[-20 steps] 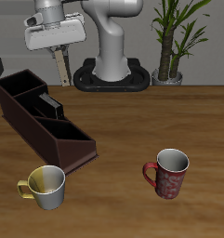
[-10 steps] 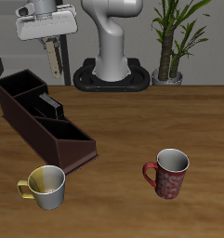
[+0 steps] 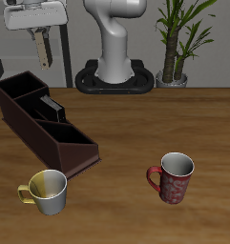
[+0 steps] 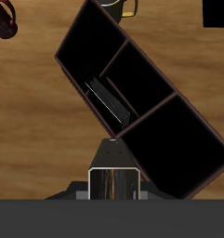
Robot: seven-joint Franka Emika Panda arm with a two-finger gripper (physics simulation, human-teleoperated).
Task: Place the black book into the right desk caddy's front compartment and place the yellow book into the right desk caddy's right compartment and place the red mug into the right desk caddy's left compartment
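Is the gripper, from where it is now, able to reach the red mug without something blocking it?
Probably yes. The gripper hangs high above the caddy, and the red mug stands alone on bare table, with nothing over it.

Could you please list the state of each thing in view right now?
gripper: raised above the caddy's tall end, holding the yellow book
right desk caddy: on the table
black book: upright in the narrow middle section
red mug: upright on the table
cream mug: upright
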